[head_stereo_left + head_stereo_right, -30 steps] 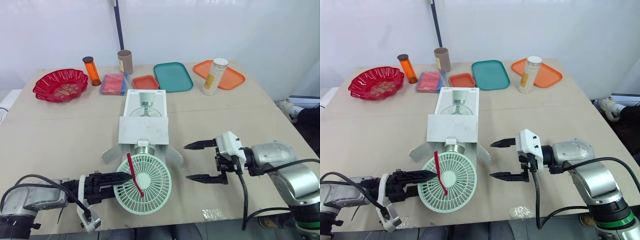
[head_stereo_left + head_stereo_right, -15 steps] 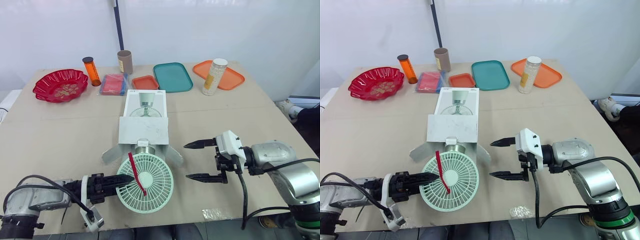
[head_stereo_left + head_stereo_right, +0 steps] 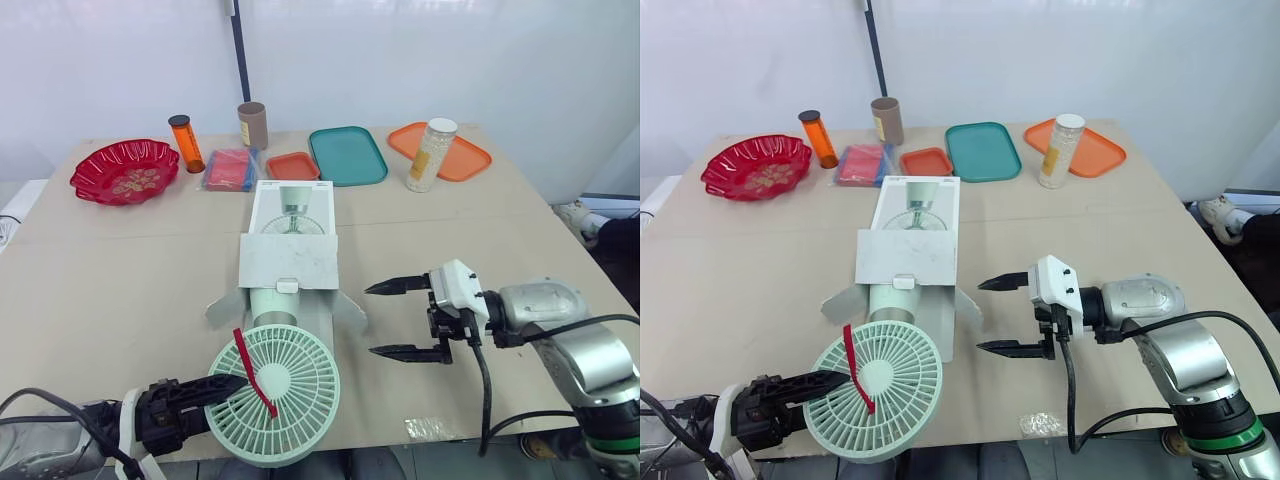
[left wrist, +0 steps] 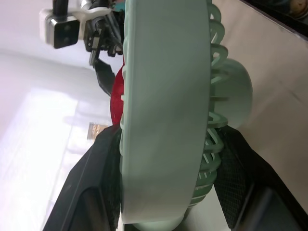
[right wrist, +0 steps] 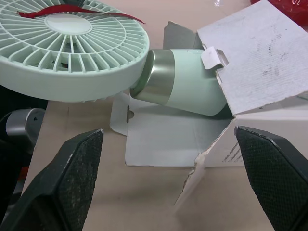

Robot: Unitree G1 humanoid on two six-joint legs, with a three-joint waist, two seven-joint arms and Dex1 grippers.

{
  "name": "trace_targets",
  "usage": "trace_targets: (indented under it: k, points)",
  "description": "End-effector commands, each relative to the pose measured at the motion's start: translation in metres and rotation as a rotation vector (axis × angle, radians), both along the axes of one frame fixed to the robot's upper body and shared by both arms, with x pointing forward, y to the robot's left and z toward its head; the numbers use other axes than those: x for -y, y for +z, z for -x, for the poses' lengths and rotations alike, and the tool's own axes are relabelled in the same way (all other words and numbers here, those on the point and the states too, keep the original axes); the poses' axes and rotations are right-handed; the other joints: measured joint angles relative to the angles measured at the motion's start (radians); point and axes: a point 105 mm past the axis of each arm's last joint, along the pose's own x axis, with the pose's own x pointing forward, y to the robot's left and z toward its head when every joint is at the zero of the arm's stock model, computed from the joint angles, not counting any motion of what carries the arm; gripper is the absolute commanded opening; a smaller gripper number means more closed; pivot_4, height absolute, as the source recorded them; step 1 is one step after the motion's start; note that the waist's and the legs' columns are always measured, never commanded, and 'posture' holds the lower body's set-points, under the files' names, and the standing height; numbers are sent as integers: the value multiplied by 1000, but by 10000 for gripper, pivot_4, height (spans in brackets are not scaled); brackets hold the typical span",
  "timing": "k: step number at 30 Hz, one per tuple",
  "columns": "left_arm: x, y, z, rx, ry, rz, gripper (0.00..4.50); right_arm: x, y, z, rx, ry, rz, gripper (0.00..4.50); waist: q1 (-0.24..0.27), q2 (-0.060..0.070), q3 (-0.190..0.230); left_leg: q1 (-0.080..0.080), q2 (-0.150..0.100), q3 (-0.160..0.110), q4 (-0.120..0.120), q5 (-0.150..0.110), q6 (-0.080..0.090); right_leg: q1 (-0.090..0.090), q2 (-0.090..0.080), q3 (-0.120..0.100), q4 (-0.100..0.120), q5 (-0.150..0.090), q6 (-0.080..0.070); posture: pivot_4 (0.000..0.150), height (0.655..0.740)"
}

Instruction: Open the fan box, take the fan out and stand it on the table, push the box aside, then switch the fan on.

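A: Two head views first: what has changed?
B: The left gripper (image 3: 232,383), clamped on the fan's (image 3: 272,380) round head, has drawn it toward the near edge of the table (image 3: 120,260). More of the stem is clear of the box (image 3: 288,258), though I think the base is still inside. The right gripper (image 3: 370,320) hangs wide open and empty, just right of the box.
A: Left wrist view?
B: Its fingers (image 4: 98,178) pinch the head's rim from both faces.
A: Right wrist view?
B: Those fingers (image 5: 77,178) are spread wide with nothing between them. The stem runs from the head into the torn box mouth.
A: Meaning?
B: Pulling it out is probably nearly done; standing it up comes next.
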Motion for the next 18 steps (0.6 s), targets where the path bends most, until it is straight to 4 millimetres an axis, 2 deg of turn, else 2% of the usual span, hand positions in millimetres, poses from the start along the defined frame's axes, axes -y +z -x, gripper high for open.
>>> trace_targets:
  k: [1, 5, 12, 18]
  points:
    - [-5, 18, -2, -143, 119, 108, 22542, -4, 6, 2, 23, 42, -14, 45000, -3, 0, 0, 0, 0, 0, 0, 0, 0, 0, 0, 0, 0, 0, 0, 1500, 7384]
    - [2, 28, 8, -267, 143, 140, 22542, -6, 5, 0, 19, 59, -14, 45000, -4, 0, 0, 1, 1, 3, 0, 0, 1, -1, 0, 0, 0, 0, 0, 1500, 7384]
    - [6, 39, 19, -372, 170, 189, 22542, -12, 3, -4, 20, 89, -23, 45000, -2, 0, -1, 1, 2, 4, 0, -1, 1, -1, 1, 1, 0, -1, -1, 1500, 7384]
    - [0, 41, 33, -431, 242, 221, 22542, -16, 3, -6, 21, 119, -33, 45000, -1, 0, -1, 1, 3, 5, 0, -2, 3, -1, 1, 1, -1, -1, -3, 1500, 7384]
